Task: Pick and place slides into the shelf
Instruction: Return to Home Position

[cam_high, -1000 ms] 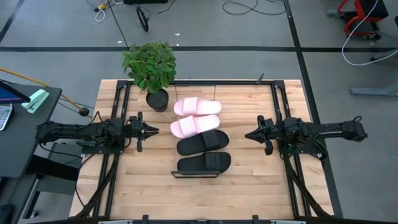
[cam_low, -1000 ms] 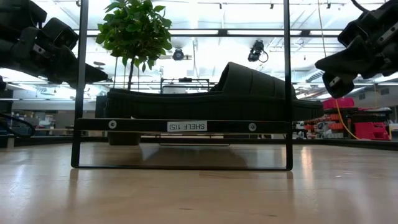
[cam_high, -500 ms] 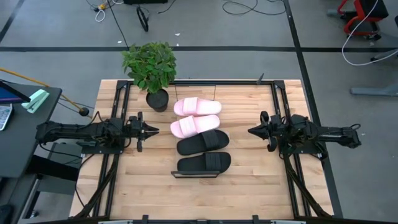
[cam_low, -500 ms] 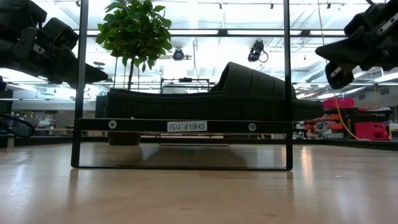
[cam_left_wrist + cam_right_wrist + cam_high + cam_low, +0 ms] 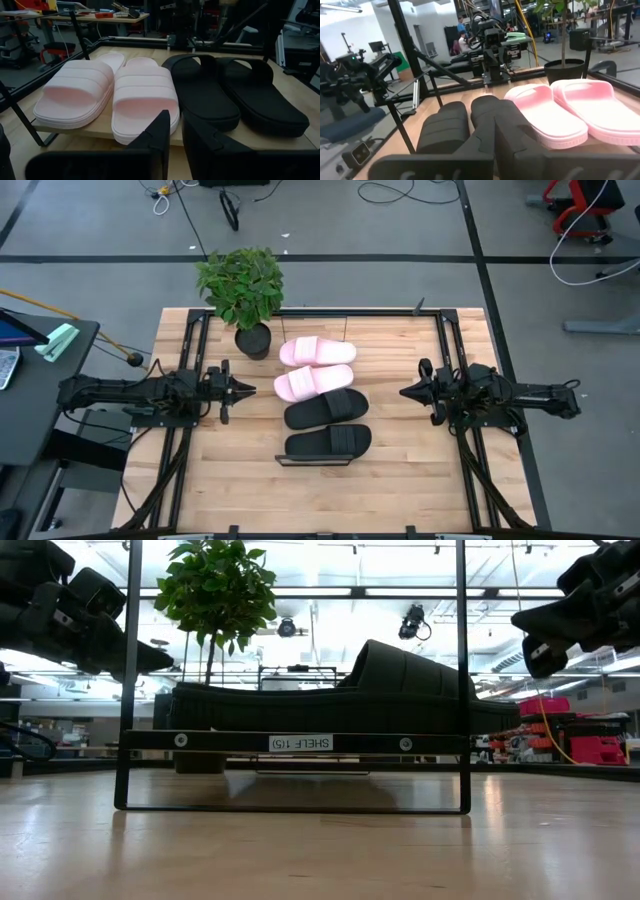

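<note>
Slides (image 5: pixel 322 409) are not lying anywhere on the bare surface (image 5: pixel 400 470). All four are sitting in a row on the shelf (image 5: pixel 300 743), which is standing mid-surface between my two arms.

My right arm is the only thing changing. Over the last second it is folding back towards its own edge of the surface. My right tool (image 5: pixel 403 392) is therefore hanging a little farther from the shelf than it was, and in the low view it is riding slightly higher. My left arm is not moving at all, and my left tool (image 5: pixel 240 390) is hanging at the same spot beside the shelf's other long side.

The two pale pink slides (image 5: pixel 313 383) are lying at the end by the potted plant (image 5: pixel 240 280) and the two black slides (image 5: pixel 328 442) at the near end. None of them are shifting.

Both tools are staying closed on nothing, with only a thin slit showing between the fingers in the wrist views. I am judging the placing as finished and my arms as settling into their rest pose, clear of the shelf.
</note>
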Motion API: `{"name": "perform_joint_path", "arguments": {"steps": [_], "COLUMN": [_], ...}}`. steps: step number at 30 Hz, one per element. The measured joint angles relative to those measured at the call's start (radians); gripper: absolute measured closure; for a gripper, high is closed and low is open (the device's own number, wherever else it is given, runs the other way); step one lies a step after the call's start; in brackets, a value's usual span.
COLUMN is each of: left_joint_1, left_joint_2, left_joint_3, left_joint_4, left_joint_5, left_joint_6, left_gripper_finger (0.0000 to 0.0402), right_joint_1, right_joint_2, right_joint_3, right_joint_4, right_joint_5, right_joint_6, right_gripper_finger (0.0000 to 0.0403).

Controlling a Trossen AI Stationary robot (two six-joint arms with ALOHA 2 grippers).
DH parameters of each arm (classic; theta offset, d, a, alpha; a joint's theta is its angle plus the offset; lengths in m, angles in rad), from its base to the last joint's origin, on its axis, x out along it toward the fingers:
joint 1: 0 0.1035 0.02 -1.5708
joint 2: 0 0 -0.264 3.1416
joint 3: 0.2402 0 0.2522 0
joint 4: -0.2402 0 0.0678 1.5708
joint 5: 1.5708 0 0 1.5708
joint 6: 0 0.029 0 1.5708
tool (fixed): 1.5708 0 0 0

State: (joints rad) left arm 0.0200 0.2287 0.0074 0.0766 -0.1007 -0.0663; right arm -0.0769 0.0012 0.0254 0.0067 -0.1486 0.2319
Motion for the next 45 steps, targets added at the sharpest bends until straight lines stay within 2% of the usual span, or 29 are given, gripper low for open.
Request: {"name": "perform_joint_path", "arguments": {"steps": [8, 15, 28, 38, 45], "left_joint_1": [0.0, 0.0, 0.0, 0.0, 0.0], "left_joint_2": [0.0, 0.0, 0.0, 0.0, 0.0], "left_joint_3": [0.0, 0.0, 0.0, 0.0, 0.0], "left_joint_4": [0.001, 0.001, 0.001, 0.001, 0.001], "left_joint_5": [0.0, 0.0, 0.0, 0.0, 0.0], "left_joint_6": [0.0, -0.001, -0.001, 0.0, 0.0], "left_gripper_finger": [0.0338, 0.0349, 0.0338, 0.0351, 0.0343], "right_joint_1": [0.0, 0.0, 0.0, 0.0, 0.0], "right_joint_2": [0.033, 0.043, 0.043, 0.044, 0.044], "right_joint_3": [0.0, 0.0, 0.0, 0.0, 0.0], "right_joint_4": [-0.002, -0.003, -0.002, -0.002, -0.002], "right_joint_5": [0.001, 0.025, 0.025, 0.025, 0.024], "right_joint_6": [-0.031, -0.093, -0.094, -0.094, -0.094], "right_gripper_finger": [0.04, 0.0397, 0.0391, 0.039, 0.0389]}}
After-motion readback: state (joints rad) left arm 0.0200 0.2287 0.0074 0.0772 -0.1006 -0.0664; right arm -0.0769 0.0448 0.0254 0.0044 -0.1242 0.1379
